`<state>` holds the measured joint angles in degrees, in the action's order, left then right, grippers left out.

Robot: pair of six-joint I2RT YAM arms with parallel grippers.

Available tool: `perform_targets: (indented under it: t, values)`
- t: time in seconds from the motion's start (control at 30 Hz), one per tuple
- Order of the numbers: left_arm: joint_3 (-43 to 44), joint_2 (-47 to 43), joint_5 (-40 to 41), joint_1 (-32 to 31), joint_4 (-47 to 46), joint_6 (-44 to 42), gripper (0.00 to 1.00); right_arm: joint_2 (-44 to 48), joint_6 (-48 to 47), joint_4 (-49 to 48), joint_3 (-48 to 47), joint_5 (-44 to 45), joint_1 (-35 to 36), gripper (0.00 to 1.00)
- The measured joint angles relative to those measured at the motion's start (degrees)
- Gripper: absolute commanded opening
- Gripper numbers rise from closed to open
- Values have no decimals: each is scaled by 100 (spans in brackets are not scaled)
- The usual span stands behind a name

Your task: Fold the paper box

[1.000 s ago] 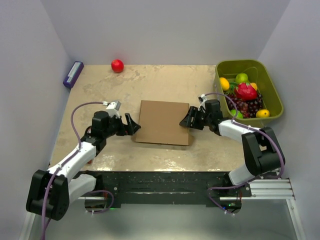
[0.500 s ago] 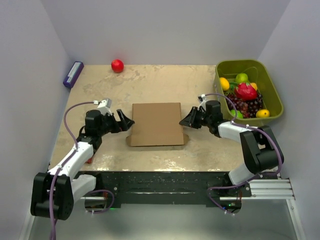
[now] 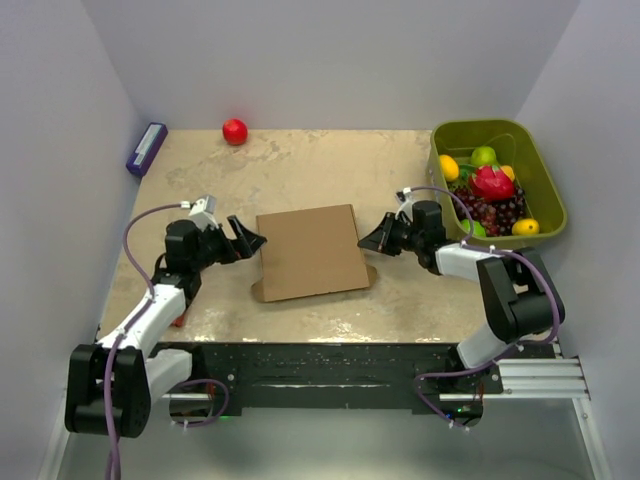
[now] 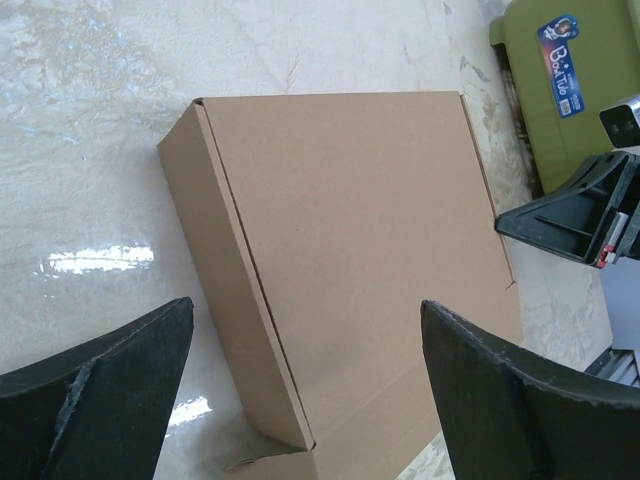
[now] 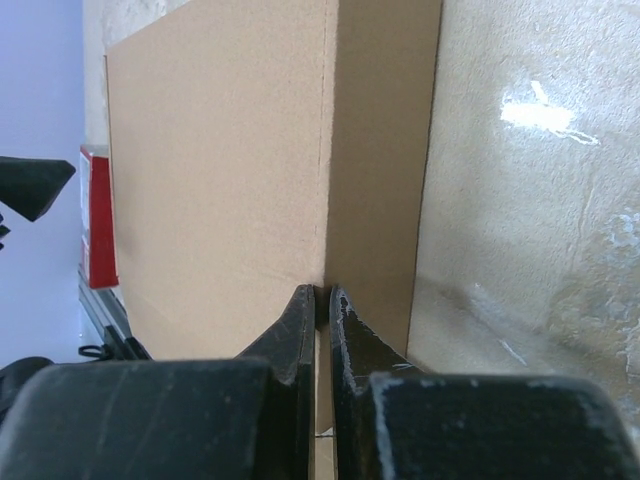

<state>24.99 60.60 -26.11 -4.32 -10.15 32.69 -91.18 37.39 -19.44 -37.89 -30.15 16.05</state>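
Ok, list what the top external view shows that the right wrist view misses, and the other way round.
Only top external: the green bin of fruit, the red ball and the purple block by the left wall. Only right wrist: the right gripper seen close up, pinched shut on what looks like a thin cardboard edge at the side of the paper box. Both: the paper box and the right gripper at its right edge.

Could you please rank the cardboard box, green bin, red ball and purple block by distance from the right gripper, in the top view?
From the right gripper:
1. brown cardboard box, pinched at its right edge.
2. green plastic bin, back right.
3. red ball, far edge.
4. purple block, far left.
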Motion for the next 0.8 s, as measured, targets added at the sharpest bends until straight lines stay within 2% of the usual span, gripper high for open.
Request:
perform_targets:
  t: [0.43, 0.8]
  values:
    - [-391, 310, -236, 11, -505, 393, 98, -186, 59, -247, 13, -262, -175, 0]
    - [-841, 807, -483, 13, -1340, 828, 96, -216, 59, -267, 13, -313, -221, 0]
